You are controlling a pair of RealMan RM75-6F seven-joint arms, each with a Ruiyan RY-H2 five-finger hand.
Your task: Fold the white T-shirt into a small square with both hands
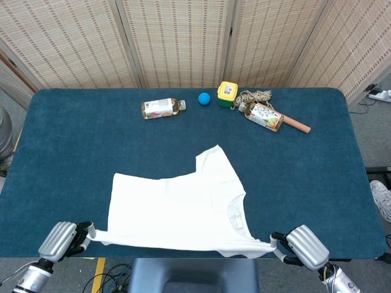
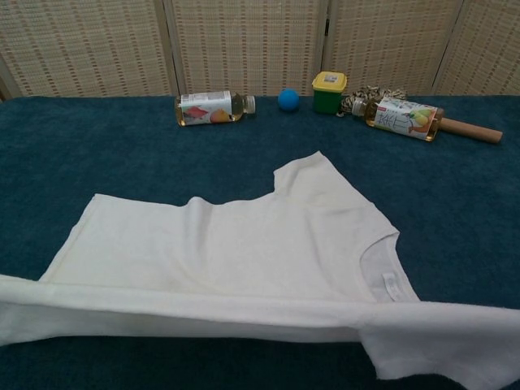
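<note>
Woven folding screens [image 1: 183, 43] back a table [image 1: 73, 140] covered in dark teal cloth, where a white T-shirt [image 1: 177, 207] lies spread near the front edge. Its near edge is lifted off the surface, pinched at one corner by the left robot hand [image 1: 61, 239] and at the other by the right robot hand [image 1: 302, 247]. Along the far side lie two bottles [image 1: 162, 108] [image 1: 264, 116], a blue ball [image 1: 204, 98], a yellow-lidded green container [image 1: 227, 94], coiled rope [image 1: 256, 96] and a wooden stick [image 1: 297, 125].
</note>
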